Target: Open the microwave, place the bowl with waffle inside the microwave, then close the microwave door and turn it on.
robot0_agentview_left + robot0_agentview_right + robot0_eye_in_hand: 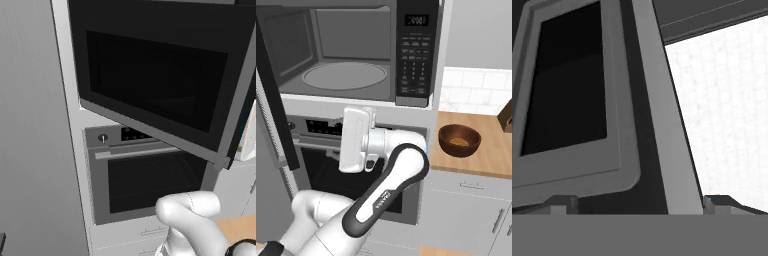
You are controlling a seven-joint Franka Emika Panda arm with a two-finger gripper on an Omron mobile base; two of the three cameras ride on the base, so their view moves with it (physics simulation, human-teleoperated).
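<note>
1 wide microwave [351, 50] sits built in above the oven [135, 175], and we see its microwave door [150, 80] swung partly open to the left, baring the grey cavity and the round glass turntable [345, 75], with the keypad strip [415, 55] at its right. On the wooden counter [481, 155] to the right, well apart from the microwave, stands the bowl [459, 140] with the waffle [459, 142] lying inside it. Our gripper [634, 202] is close to the inner face of the open door with its 2 tips spread wide apart, clamped on nothing.
</note>
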